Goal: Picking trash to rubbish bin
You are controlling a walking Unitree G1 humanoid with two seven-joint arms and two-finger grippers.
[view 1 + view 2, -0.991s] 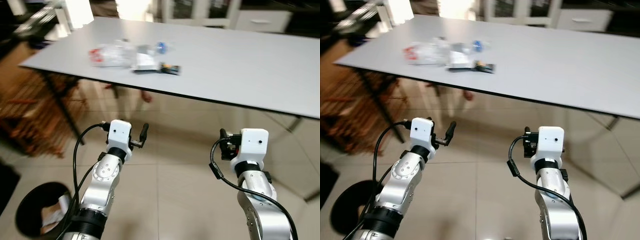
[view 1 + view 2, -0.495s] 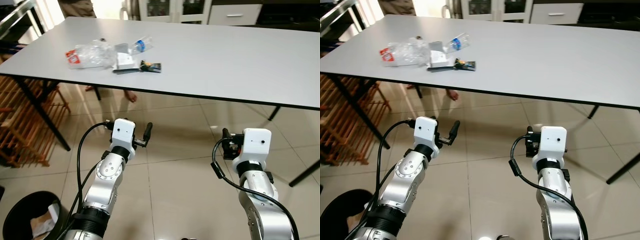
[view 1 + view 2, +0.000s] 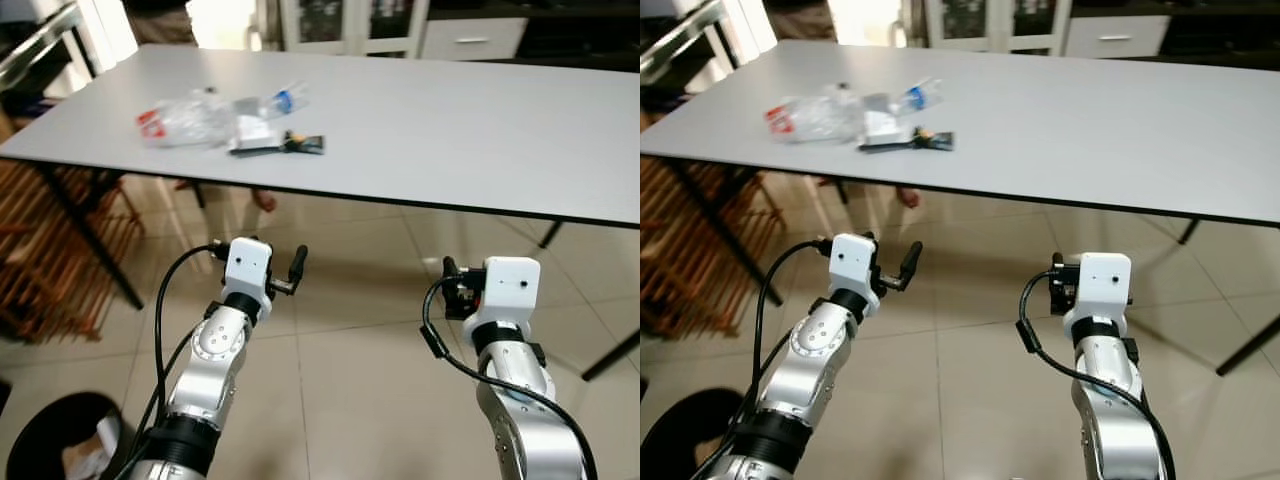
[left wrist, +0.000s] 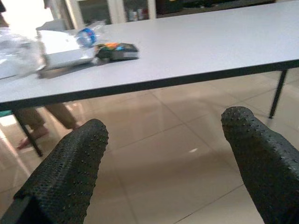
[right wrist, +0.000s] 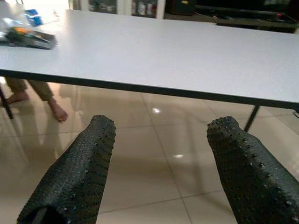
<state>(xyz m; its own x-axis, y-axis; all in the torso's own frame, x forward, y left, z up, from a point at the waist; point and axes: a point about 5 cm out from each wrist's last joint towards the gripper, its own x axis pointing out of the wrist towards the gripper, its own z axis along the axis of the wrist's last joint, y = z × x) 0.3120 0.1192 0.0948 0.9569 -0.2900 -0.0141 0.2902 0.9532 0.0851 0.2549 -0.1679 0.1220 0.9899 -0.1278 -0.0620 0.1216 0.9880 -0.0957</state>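
On the smooth grey table (image 3: 480,110) lay crinkled clear plastic trash (image 3: 190,112), while our left gripper (image 4: 163,154) and right gripper (image 5: 159,158) hung spread, empty.

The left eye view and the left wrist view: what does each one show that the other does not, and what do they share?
The left eye view alone has both arms, the right gripper, the bin on the floor and the wooden rack. The left wrist view alone has the left gripper up close, fingers apart. Both share the table, a person's feet under it, the plastic bottle and the dark wrapper.
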